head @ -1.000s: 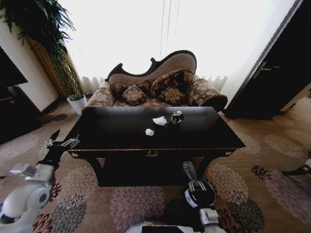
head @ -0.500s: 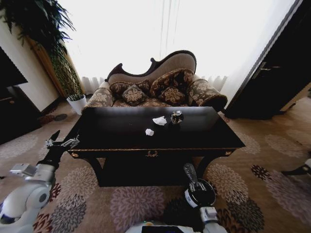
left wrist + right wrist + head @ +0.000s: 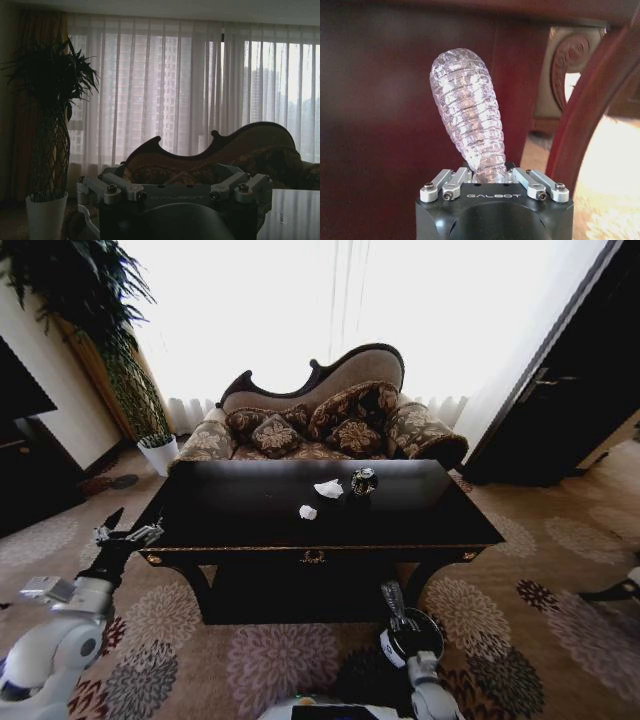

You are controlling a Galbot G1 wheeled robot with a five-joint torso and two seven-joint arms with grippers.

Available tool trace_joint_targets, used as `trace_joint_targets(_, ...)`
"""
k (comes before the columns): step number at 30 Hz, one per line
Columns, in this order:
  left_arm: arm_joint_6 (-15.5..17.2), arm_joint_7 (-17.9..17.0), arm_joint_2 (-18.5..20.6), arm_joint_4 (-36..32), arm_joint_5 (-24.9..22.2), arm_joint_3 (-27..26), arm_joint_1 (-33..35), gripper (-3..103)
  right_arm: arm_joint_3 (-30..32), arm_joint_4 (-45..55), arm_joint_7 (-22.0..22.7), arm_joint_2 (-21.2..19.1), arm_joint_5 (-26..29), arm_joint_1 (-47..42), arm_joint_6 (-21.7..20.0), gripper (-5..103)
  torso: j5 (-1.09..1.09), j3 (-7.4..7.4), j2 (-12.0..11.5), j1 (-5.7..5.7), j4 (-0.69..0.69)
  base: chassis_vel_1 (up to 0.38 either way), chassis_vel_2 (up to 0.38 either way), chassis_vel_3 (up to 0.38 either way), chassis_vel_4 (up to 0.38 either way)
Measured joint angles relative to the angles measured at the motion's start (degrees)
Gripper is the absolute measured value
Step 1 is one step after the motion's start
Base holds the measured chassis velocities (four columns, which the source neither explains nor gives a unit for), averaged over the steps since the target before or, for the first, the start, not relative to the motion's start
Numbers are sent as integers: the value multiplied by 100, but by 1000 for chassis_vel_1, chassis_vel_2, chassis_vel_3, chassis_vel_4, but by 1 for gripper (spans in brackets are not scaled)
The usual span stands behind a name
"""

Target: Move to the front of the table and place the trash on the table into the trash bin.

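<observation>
under table (image 3: 250,505) rail, pincer (image 3: 490,176) grips bottle (image 3: 468,112)

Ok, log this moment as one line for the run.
right gripper: shut on bottle, above trash bin | left gripper: open, idle by table corner | on table: two paper wads, dark object

Table (image 3: 250,510) rail close above bin (image 3: 412,638) (carved).

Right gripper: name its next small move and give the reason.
Probably lower a little and open: the right gripper is shut on the clear ribbed plastic bottle, which the head view shows just above the small round dark trash bin.
</observation>
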Motion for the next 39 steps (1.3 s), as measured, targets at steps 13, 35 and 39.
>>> trace_joint_targets(13, 1, -2, 4, -1, -1, 4, 0, 100, -60, -2203, 9, -60, -23, 1658, 86, 25, -1, 0, 0, 0, 3, 0, 0, 0, 0)
trace_joint_targets(35, -1, 0, 4, -2, 0, 4, 0, 100, 131, -3550, -224, -156, 131, 2002, 392, 33, 1, 0, 0, 0, 0, 0, 0, 0, 0)
trace_joint_targets(39, -1, 0, 4, -1, -1, 4, 0, 100, 133, -3513, -241, -140, 145, 1968, 393, 44, 1, -1, 0, 0, 1, 0, 0, 0, 0)
